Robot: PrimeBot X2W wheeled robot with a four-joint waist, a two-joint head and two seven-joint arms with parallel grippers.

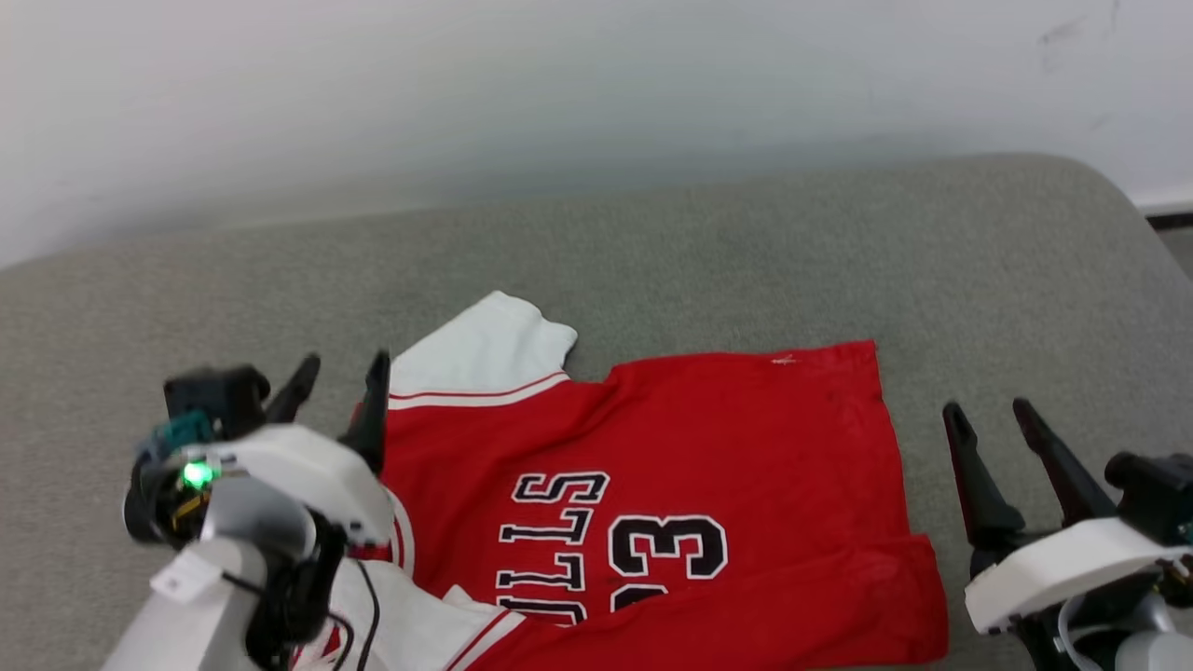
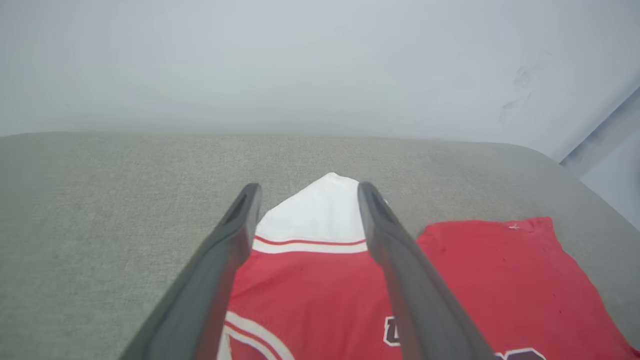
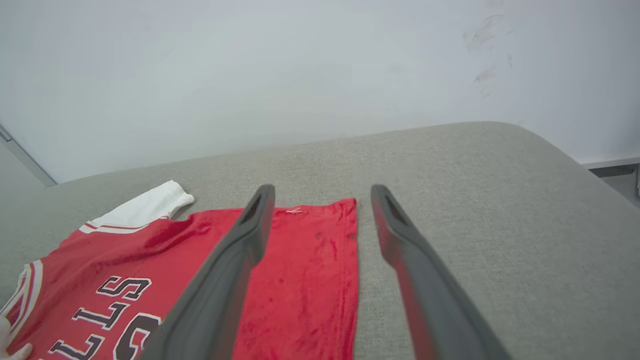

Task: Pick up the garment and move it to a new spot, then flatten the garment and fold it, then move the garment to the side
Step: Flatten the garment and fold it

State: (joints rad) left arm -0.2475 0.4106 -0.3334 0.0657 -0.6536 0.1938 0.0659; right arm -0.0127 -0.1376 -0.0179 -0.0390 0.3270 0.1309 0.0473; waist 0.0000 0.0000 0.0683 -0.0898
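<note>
- One pale wall [image 1: 596, 84] rises behind the cushion's far edge, with a few faint scuff marks toward the right.
- A wide grey fabric cushion [image 1: 746, 242] is the work surface; its far right corner is rounded.
- The jersey [image 1: 727, 447], red with white sleeves, lies spread on the cushion's near middle, printed side up. Its neck end points to the cushion's left and its straight hem to the cushion's right. Its nearest part runs out of the head view's bottom edge.
- The left gripper [image 1: 345, 359] is over the cushion's near left, at the jersey's sleeve end. Its fingers are spread apart with nothing between them; in the left wrist view the white sleeve shows through the gap. The tips are above the cloth, not touching it.
- The right gripper [image 1: 985, 406] is over the cushion's near right, just beyond the hem. Its fingers are also parted and empty, and bare cushion shows between them.
- The white sleeve [image 1: 485, 349], trimmed with a red stripe, lies flat and points toward the cushion's far edge.
- Black, white-edged lettering [image 1: 559, 531] and a numeral 3 [image 1: 666, 550] read sideways toward the cushion's far edge.
</note>
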